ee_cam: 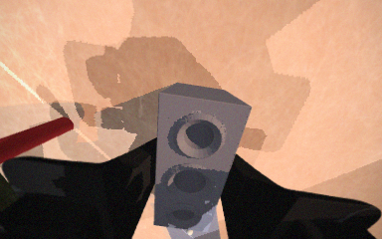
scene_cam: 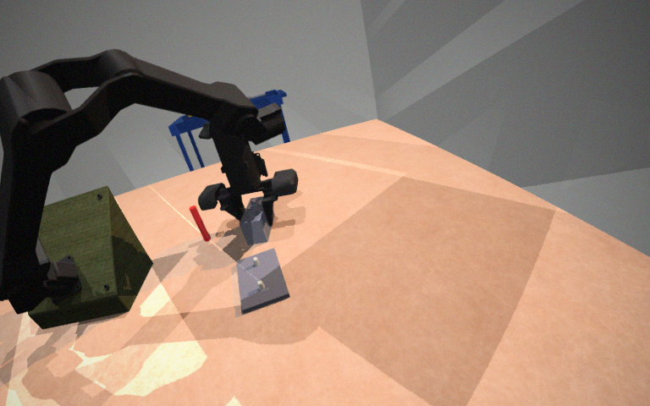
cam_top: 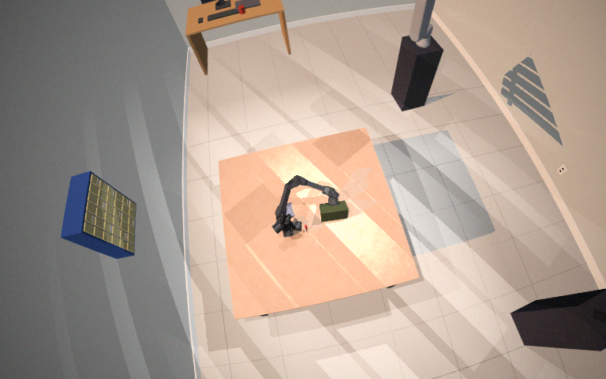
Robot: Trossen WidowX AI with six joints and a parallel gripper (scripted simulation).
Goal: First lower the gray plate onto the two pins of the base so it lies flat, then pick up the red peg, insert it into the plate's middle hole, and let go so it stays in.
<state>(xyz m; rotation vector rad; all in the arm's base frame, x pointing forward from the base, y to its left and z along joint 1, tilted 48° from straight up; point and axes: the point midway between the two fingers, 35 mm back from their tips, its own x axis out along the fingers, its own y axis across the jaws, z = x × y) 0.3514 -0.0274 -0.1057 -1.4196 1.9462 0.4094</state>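
Note:
The gray plate (scene_cam: 257, 229) (ee_cam: 204, 104) is a thick block with three round holes in its top face. It appears to rest on the table behind the base. My gripper (scene_cam: 256, 221) (ee_cam: 192, 140) is shut on it, with one dark finger against each long side. The gray base (cam_top: 289, 208) (scene_cam: 272, 267) (ee_cam: 211, 226) lies flat, with two pale pins standing up and nothing on them. The red peg (cam_top: 305, 227) (scene_cam: 200, 223) (ee_cam: 37, 136) stands upright beside the plate, outside my left finger in the wrist view. In the top view the arm hides the plate.
A green box (cam_top: 334, 211) (scene_cam: 79, 229) bears the arm's foot. The tabletop (cam_top: 267, 276) (scene_cam: 431, 287) carries broad shadows and bright patches. A blue rack (cam_top: 73, 205) (scene_cam: 179, 125), a wooden desk (cam_top: 263, 13) and a dark pedestal (cam_top: 416, 73) stand away from the table.

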